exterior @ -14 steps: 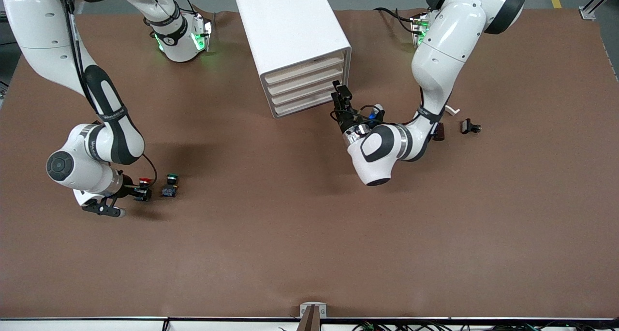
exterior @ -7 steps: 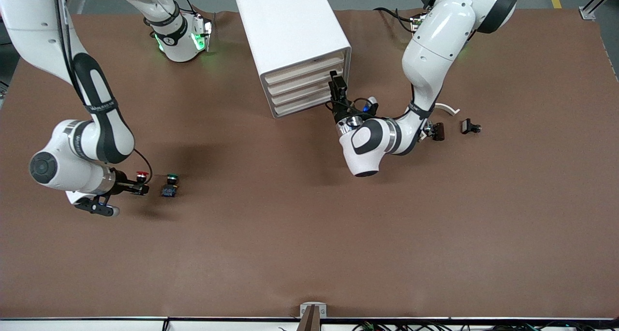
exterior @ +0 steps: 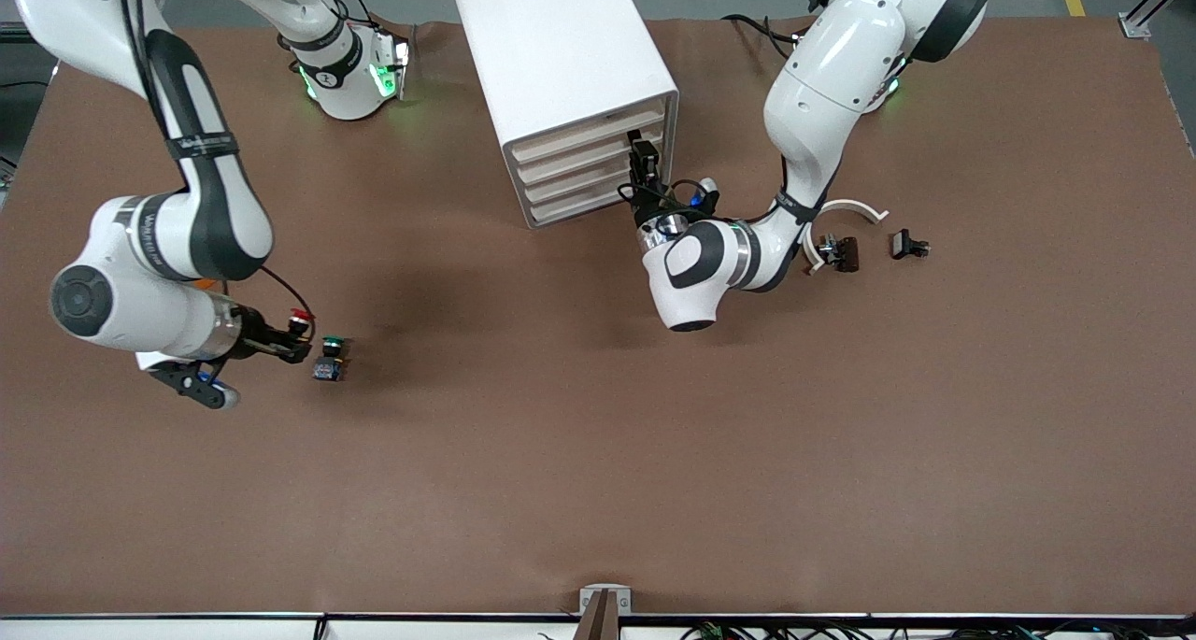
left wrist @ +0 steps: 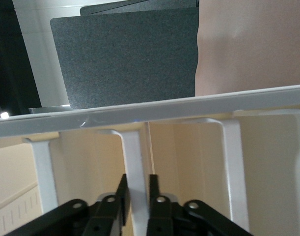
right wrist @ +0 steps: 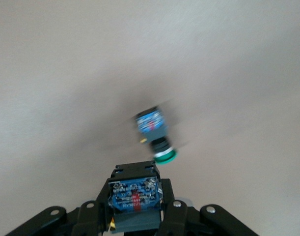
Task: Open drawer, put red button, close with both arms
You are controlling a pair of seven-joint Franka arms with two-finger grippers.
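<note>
The brown matte table (exterior: 598,453) lies bare over most of its half nearer the front camera, with wide room around both arms. The right gripper (exterior: 291,343) hangs over the table toward the right arm's end, fingers closed on the red button (exterior: 300,320). The button's long axis is tilted, its glossy round red cap uppermost toward 1 o'clock in the front view; in the right wrist view its blue block base (right wrist: 134,195) sits clamped between the fingers (right wrist: 101,206). The green-capped button (exterior: 328,358) lies on its side just beside it. The left gripper (exterior: 643,171) is at the front of the white, smooth-sided drawer cabinet (exterior: 561,79), its fingers (left wrist: 122,200) narrowly parted around a white drawer handle (left wrist: 135,177).
</note>
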